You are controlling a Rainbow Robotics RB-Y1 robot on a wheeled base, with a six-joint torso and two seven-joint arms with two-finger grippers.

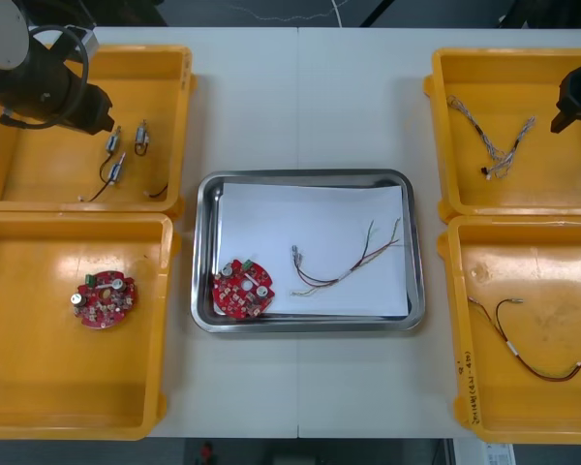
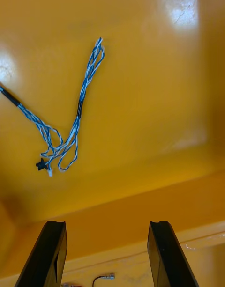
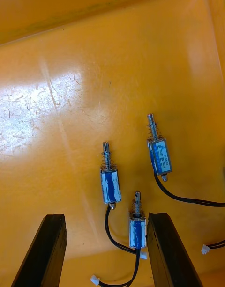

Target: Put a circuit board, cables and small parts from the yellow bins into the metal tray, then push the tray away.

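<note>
Front view, looking steeply down: the metal tray (image 1: 305, 175), lined with a white sheet (image 1: 310, 218), lay at the centre of the table (image 1: 300, 97). Inside it, a red circuit board (image 1: 242, 288) rested in the corner at 8 o'clock. A red and yellow cable (image 1: 344, 262) ran from the tray's middle toward 2 o'clock.

Four yellow bins flanked the tray.
- The far left bin (image 1: 58, 170), at 10 o'clock, held small metal parts (image 1: 116, 167) with black leads.
- The near left bin (image 1: 39, 368), at 8 o'clock, held a second circuit board (image 1: 104, 298).
- The far right bin (image 1: 508, 87), at 2 o'clock, held a twisted blue and white cable (image 1: 494, 140).
- The near right bin (image 1: 533, 281), at 4 o'clock, held a black cable (image 1: 523, 349).

The left gripper (image 1: 82, 107) hovered over the far left bin. The right gripper (image 1: 579, 97) hung over the outer side of the far right bin.

Left wrist view: the left gripper's fingers (image 3: 158, 240) stood wide apart and held nothing. One small part (image 3: 137, 226) lay between the fingertips, just beside one of them, and two more (image 3: 110, 179) (image 3: 159, 151) lay beyond the tips on the bin floor.

Right wrist view: the right gripper's fingers (image 2: 55, 249) were likewise spread wide and empty. The blue and white cable lay on the bin floor, well apart from the fingertips.
</note>
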